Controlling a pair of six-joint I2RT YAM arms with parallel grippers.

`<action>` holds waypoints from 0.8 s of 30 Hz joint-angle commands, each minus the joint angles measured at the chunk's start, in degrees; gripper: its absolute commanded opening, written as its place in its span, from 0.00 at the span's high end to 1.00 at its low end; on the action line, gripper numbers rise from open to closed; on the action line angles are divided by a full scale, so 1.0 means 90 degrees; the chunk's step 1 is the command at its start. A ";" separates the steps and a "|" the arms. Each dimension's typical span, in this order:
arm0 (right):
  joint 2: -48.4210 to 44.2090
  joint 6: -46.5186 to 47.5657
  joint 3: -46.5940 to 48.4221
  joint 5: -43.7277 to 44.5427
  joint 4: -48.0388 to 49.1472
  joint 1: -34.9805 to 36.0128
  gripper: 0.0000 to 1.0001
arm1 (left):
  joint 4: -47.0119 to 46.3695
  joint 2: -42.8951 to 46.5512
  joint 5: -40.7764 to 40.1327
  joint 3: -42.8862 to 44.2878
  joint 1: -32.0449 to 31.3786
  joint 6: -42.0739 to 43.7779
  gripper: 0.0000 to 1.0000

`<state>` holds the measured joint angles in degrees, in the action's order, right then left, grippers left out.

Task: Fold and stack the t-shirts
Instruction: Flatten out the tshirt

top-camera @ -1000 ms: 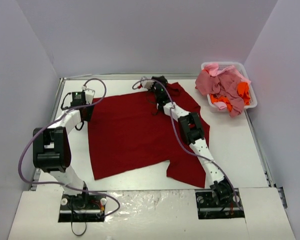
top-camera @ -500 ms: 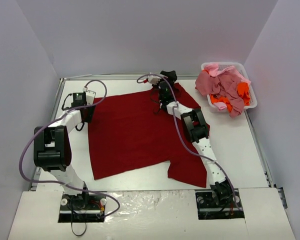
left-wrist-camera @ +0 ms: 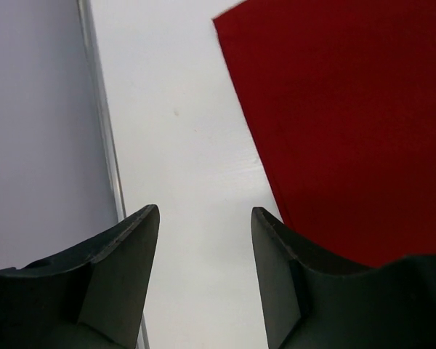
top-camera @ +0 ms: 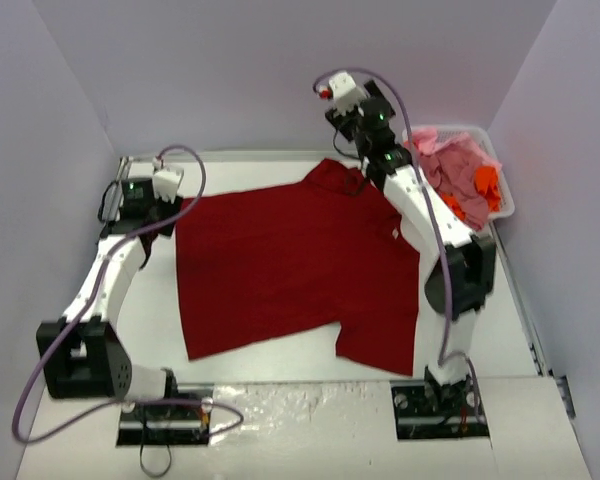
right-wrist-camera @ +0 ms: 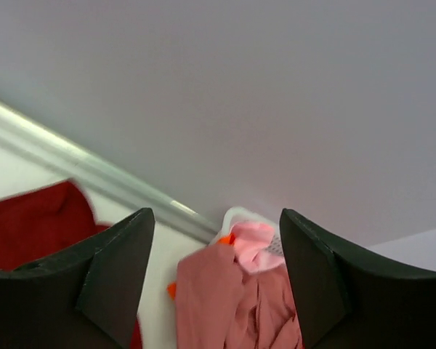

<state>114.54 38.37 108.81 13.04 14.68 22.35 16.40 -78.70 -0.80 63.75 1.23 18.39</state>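
Observation:
A dark red t-shirt (top-camera: pixel 290 255) lies spread flat on the white table, collar toward the right. My left gripper (top-camera: pixel 158 212) is raised beside the shirt's far left corner, open and empty. In the left wrist view (left-wrist-camera: pixel 203 211) it is over bare table, with the shirt's edge (left-wrist-camera: pixel 349 123) just to the right. My right gripper (top-camera: pixel 363 128) is raised beyond the shirt's far sleeve near the back wall, open and empty. The right wrist view (right-wrist-camera: pixel 216 212) looks toward the basket (right-wrist-camera: pixel 236 215), with a bit of red shirt (right-wrist-camera: pixel 36 218) at the left.
A white basket (top-camera: pixel 503 205) with a heap of pink and orange t-shirts (top-camera: pixel 450 170) stands at the back right corner. Grey walls close in the table on the left, back and right. A metal rail (left-wrist-camera: pixel 105 138) runs along the table's left edge.
My right gripper has lifted off the shirt's far sleeve and swung up toward the back right. My left arm has lifted and its gripper moved slightly back and left off the shirt's edge.

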 commanded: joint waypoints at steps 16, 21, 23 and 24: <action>-0.4006 -0.1216 -0.4735 -0.2659 -0.4853 -0.1145 0.43 | 0.3353 0.1869 0.1544 -0.1974 -0.1865 0.2438 0.53; -0.3743 -0.1372 -0.4971 -0.2728 -0.4834 -0.1526 0.43 | 0.3587 0.1713 0.1368 -0.2258 -0.2401 0.2829 0.55; -0.3442 -0.1421 -0.4991 -0.2805 -0.4844 -0.1604 0.46 | 0.3762 0.1703 0.1514 -0.2288 -0.2529 0.2849 0.55; -0.3343 -0.1441 -0.4981 -0.2825 -0.4844 -0.1653 0.48 | 0.3831 0.1732 0.1572 -0.2317 -0.2684 0.2859 0.55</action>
<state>81.52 26.89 64.79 -10.70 -27.59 8.32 46.81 -63.66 11.75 42.57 -21.02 41.41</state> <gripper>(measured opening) 0.529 0.455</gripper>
